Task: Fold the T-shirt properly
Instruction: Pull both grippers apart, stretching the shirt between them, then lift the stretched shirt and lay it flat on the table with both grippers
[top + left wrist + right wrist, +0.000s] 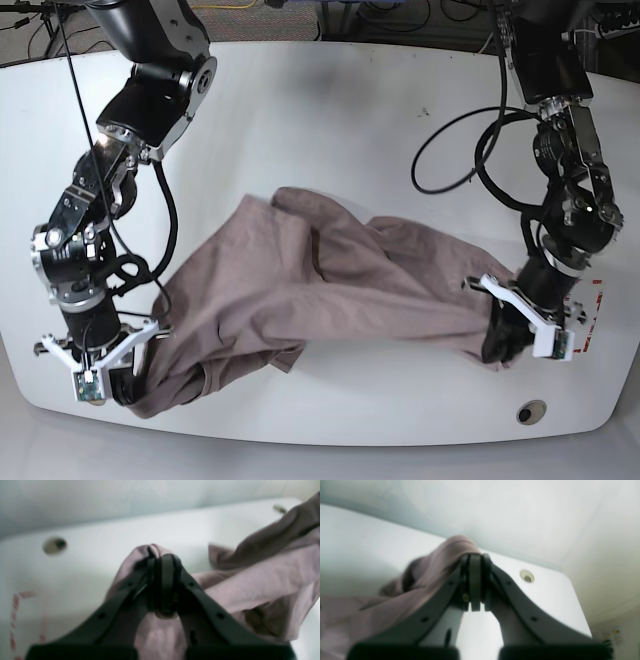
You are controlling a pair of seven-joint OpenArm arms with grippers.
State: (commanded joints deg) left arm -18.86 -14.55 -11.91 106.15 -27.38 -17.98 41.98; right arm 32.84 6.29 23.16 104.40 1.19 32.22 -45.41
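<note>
The T-shirt (pixel 330 285) is a plain, dusty mauve-brown garment of soft cloth, crumpled and stretched out in a long band across the near half of the white worktop (pixel 330 110). Its left end hangs bunched near the worktop's near-left edge, and its right end narrows to a gathered point near the right edge. In the middle, a fold rises toward the far side, with loose ridges and creases running along the length. A flap droops from the near edge, left of centre. In the wrist views, pinched folds of the blurred cloth bulge past black fingers. No collar or sleeve can be made out clearly.
</note>
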